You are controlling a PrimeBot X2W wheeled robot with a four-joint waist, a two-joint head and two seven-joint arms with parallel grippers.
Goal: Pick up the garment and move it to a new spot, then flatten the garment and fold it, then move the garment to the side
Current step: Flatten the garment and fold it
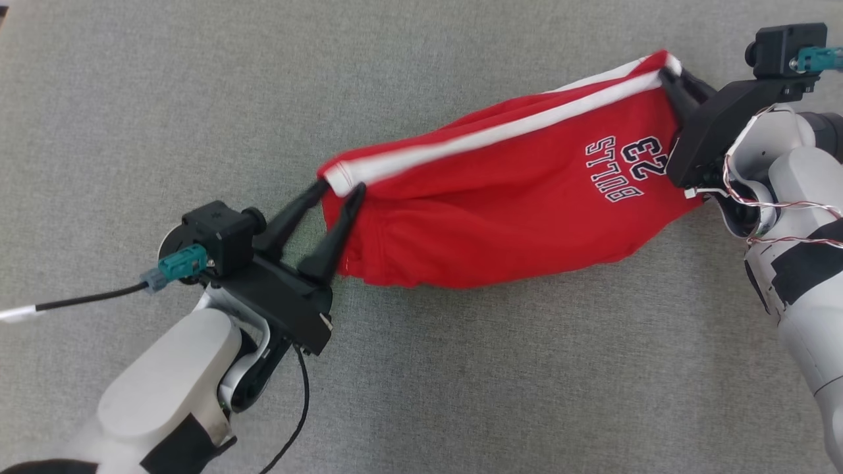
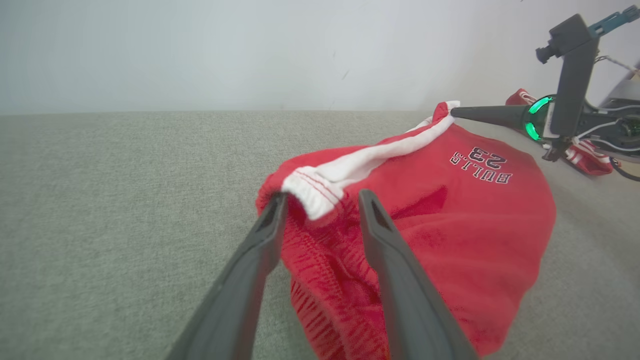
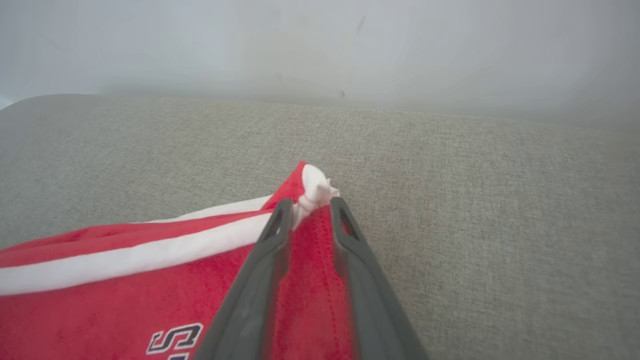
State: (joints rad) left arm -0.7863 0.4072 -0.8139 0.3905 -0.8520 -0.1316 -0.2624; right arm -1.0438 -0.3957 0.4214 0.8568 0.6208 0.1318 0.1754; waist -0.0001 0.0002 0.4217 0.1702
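Head view: the garment [image 1: 500,197] stretches over the grey fabric surface [image 1: 132,99], its long axis running lower left to upper right and its lettering turned sideways. The left gripper [image 1: 341,186] and the right gripper [image 1: 668,74] each hold one end.

Left wrist view: the jaws are slightly apart, pinching the striped-trim corner.

Right wrist view: the jaws are nearly closed, clamping the white-tipped corner.

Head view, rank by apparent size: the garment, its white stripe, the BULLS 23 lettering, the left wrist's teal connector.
1. garment
2. white stripe
3. lettering
4. teal connector, smallest, though not far behind the lettering
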